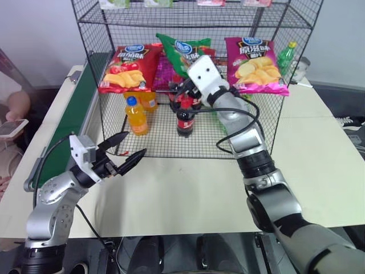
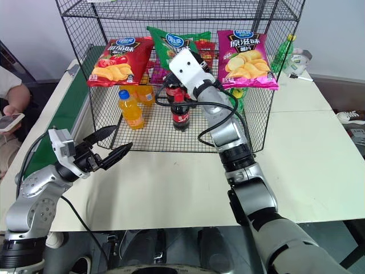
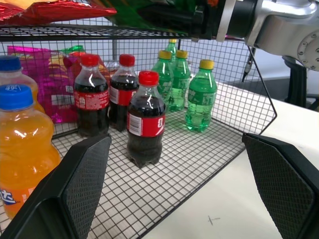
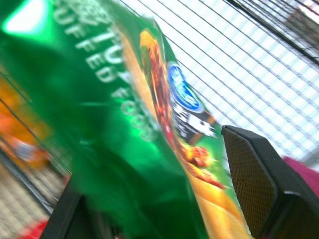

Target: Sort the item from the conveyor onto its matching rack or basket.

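The green crisp bag (image 1: 181, 52) stands tilted on the middle shelf of the black wire rack (image 1: 268, 123), between a red bag (image 1: 128, 68) and a magenta bag (image 1: 255, 64). My right gripper (image 4: 149, 164) reaches into that shelf, and the bag (image 4: 149, 124) lies between its spread jaws. One pad (image 4: 254, 184) shows bare beside the bag, so the gripper is open. My left gripper (image 1: 135, 144) hangs open and empty over the table in front of the rack's bottom tier. The dark green conveyor (image 1: 74, 108) runs along the left side with nothing on it.
On the rack's bottom tier stand orange bottles (image 1: 137, 117), cola bottles (image 1: 184, 121) and green bottles (image 3: 199, 97). A person's hand with a phone (image 1: 12, 128) is at the far left. The white table (image 1: 319, 154) stretches to the right.
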Controlling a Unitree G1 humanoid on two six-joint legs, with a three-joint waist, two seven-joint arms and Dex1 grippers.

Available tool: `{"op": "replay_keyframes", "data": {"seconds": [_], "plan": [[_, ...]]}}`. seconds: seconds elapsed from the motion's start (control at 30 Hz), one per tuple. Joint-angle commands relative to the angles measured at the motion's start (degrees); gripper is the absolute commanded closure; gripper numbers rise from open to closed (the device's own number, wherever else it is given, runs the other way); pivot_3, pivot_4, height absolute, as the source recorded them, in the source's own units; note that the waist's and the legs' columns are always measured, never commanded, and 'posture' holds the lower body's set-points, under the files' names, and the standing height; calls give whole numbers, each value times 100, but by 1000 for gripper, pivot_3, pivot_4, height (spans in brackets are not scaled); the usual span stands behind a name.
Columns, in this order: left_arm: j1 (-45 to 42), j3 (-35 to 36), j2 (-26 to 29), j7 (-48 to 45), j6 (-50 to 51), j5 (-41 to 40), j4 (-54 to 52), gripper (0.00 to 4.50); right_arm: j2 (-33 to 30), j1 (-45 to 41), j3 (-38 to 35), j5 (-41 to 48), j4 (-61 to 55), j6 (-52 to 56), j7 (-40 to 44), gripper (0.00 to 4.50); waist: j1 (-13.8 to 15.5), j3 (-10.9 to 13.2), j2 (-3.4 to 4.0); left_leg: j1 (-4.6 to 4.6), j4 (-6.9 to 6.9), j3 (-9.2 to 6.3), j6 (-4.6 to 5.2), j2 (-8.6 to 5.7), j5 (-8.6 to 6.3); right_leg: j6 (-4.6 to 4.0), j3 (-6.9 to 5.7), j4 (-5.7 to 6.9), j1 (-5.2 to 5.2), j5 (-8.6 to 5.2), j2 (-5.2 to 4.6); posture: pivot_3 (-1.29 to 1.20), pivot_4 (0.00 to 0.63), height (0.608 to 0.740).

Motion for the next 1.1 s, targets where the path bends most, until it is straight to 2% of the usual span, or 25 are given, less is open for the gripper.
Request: {"op": "replay_keyframes", "data": {"seconds": [0.03, 0.33, 0.43, 0.6, 0.77, 0.83, 0.93, 1.03, 1.1], "plan": [[60, 19, 83, 4, -35, 11, -278, 0, 55, -17, -192, 506, -831, 201, 269, 1569, 6, 0, 0, 0, 0, 0, 0, 0, 0, 0, 0, 0, 0, 0, 0, 0, 150, 739], [39, -90, 112, -54, -91, 115, -241, 0, 133, 213, -101, 1368, -1665, 762, 866, 1569, 10, 0, 0, -1, -1, 0, 1, 0, 0, 0, 0, 1, 0, 0, -2, 0, 150, 739], [32, -95, 139, -50, -91, 103, -245, 0, 281, 286, -194, 1983, -2102, 1078, 1161, 1569, 8, 0, 0, -1, -2, 0, 1, 0, 0, 0, 0, 1, -1, 0, -2, 0, 150, 739], [88, -22, 208, -101, -94, 50, -272, 0, 145, 552, -252, 2717, -2718, 1548, 1602, 1569, 12, 0, 0, -1, -7, -1, 1, 1, -1, 0, -1, 0, -2, 0, -1, 0, 150, 739], [194, 161, 362, -63, -39, -49, -356, 0, 3, 1008, -1021, 4181, -3555, 2395, 1768, 1569, 30, -1, -2, -1, -6, -3, 2, -2, -1, 0, -4, -4, 3, 0, -8, 0, 150, 739], [294, 343, 448, 35, 155, -211, -457, 0, -372, 1400, -1278, 4558, -3835, 2688, 1927, 1569, 30, -2, -3, -1, -6, -3, 3, -2, -2, 0, -4, -5, 3, 0, -9, 0, 150, 739], [577, 941, 728, 41, 423, -548, -578, 0, -1310, 2216, -1499, 4648, -4154, 2470, 2573, 1569, 27, -3, -6, -1, -11, -6, 5, -1, -3, 0, -7, -16, 9, 0, -9, 0, 150, 739], [759, 1531, 1006, -36, 691, -949, -537, 0, -1900, 2685, -1738, 4768, -4213, 2331, 2815, 1569, 6, 0, -1, -1, -17, -4, 7, -1, -4, -1, -3, -19, 5, -1, -7, 0, 150, 739], [686, 1917, 1221, -71, 809, -1117, -297, 0, -2275, 3161, -2149, 5319, -4318, 2324, 3409, 1026, 18, 1, 2, 4, -17, -3, 7, 0, -4, -1, 3, -13, 4, -1, -2, 0, 150, 739]]}}
